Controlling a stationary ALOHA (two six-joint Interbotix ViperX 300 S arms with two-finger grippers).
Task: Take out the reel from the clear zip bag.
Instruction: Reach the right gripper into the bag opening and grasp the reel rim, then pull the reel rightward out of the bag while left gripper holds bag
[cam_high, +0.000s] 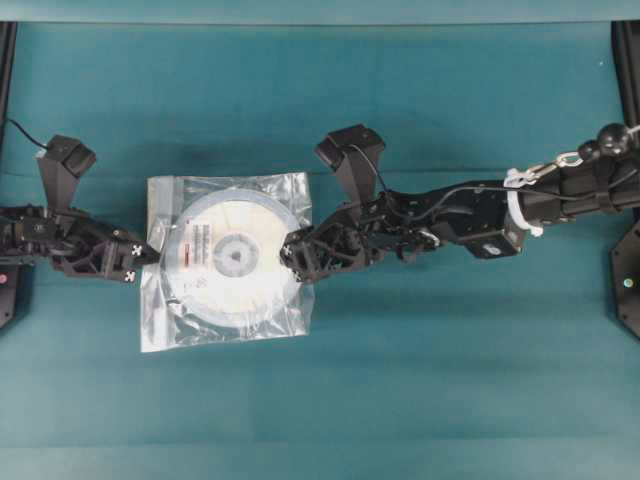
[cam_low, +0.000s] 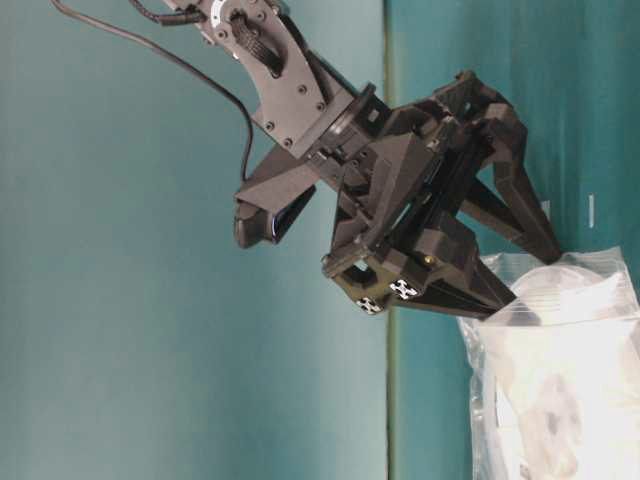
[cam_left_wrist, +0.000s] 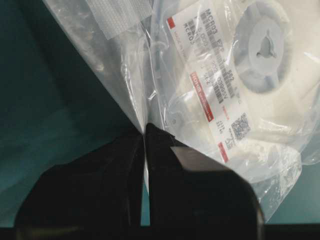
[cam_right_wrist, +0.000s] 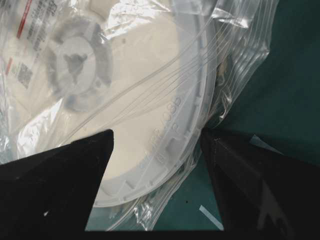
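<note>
Reel (cam_high: 232, 255) inside clear zip bag (cam_high: 228, 262), flat on teal tabletop (cam_high: 400, 380), between both grippers. Left gripper (cam_left_wrist: 145, 150) fingers (cam_left_wrist: 200, 190) pinched tight on bag's left edge. Right gripper (cam_right_wrist: 157, 165) fingers (cam_right_wrist: 60, 180) spread wide, straddling bag's right edge and reel rim, gripping nothing.

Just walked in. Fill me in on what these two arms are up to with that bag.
They are working to get the reel out of the clear zip bag, which lies on the teal table. The left gripper is shut on the bag's left edge, pinching the plastic. The right gripper is at the bag's right side with its jaws wide open, the reel's rim lying between them. The reel is not yet out; it sits fully inside the bag.
</note>
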